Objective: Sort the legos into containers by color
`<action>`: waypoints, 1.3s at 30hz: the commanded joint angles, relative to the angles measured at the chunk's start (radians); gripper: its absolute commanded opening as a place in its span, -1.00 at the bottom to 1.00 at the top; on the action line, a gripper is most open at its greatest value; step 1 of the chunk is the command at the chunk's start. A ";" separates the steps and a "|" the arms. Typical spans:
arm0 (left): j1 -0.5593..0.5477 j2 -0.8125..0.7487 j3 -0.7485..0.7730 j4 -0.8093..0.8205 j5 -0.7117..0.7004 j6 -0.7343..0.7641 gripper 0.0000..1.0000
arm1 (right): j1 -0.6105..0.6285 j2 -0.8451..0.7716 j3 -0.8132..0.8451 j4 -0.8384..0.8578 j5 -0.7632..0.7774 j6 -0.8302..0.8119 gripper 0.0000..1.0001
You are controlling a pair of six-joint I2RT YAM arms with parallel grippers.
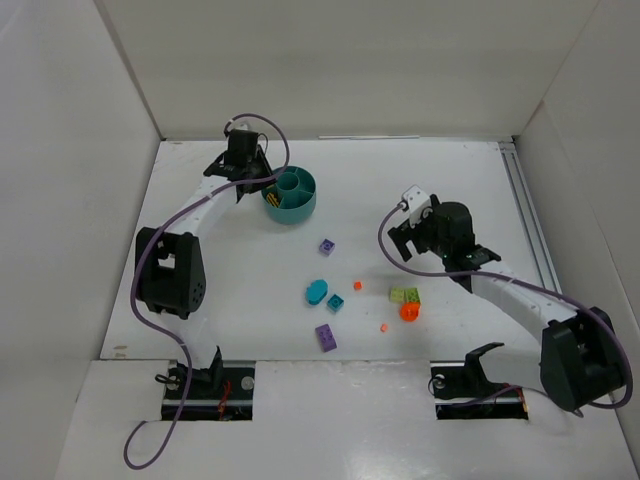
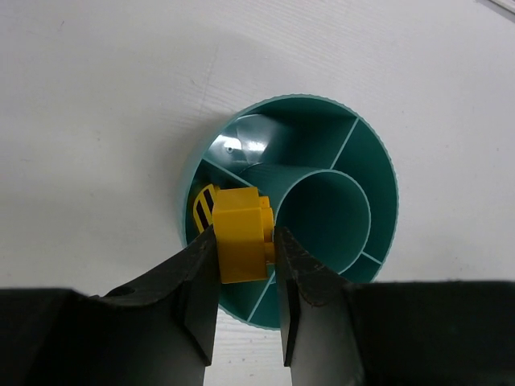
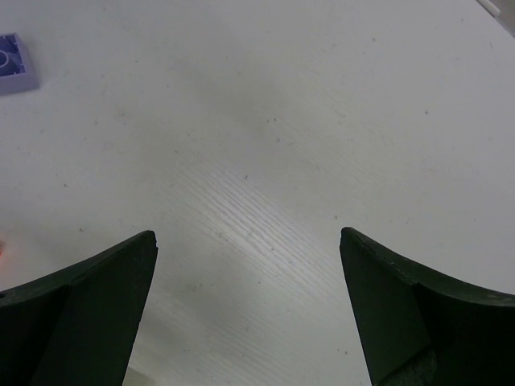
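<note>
My left gripper (image 2: 245,237) pinched one yellow brick (image 2: 240,233) over the dish (image 2: 378,185), right gripper (image 3: 248,241) spread wide; near-right of the dish lay two purples (image 1: 326,246), two teals (image 1: 317,291), three oranges (image 1: 409,312), two limes (image 1: 404,296).

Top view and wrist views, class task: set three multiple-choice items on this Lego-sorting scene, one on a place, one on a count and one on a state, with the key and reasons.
1. Where is the yellow brick?
A. In the left end effector, over the teal dish.
B. In the right end effector.
C. Inside the dish's centre cup.

2. How many purple pieces lie loose on the table?
A. None.
B. Two.
C. Five.

3. The right end effector is:
A. shut on a purple piece.
B. shut on nothing.
C. open and empty.

Key:
1 A, the left wrist view shows it pinched above the dish.
2 B, the top view shows two.
3 C, its wrist view shows a wide gap with nothing in it.
</note>
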State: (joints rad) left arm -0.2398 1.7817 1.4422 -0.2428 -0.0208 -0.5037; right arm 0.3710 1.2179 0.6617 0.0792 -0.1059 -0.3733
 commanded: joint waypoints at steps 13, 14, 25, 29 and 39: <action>0.007 -0.007 0.029 -0.009 -0.025 -0.006 -0.04 | -0.021 -0.076 0.009 0.022 -0.052 -0.009 1.00; 0.007 -0.007 0.020 -0.009 -0.025 0.004 0.02 | -0.021 -0.077 0.009 0.022 -0.052 -0.009 1.00; -0.015 -0.148 -0.087 -0.006 -0.016 0.050 0.65 | 0.028 -0.107 -0.011 -0.031 0.008 -0.009 1.00; -0.148 -0.238 -0.201 0.017 -0.034 0.103 0.83 | 0.042 -0.118 -0.011 -0.053 0.049 -0.006 1.00; -0.394 -0.203 -0.336 0.085 -0.021 0.307 0.86 | 0.008 -0.147 -0.011 -0.168 0.046 0.004 1.00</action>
State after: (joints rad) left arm -0.6472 1.5597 1.1217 -0.1936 -0.0414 -0.2676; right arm 0.3977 1.1004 0.6533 -0.0479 -0.0601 -0.3779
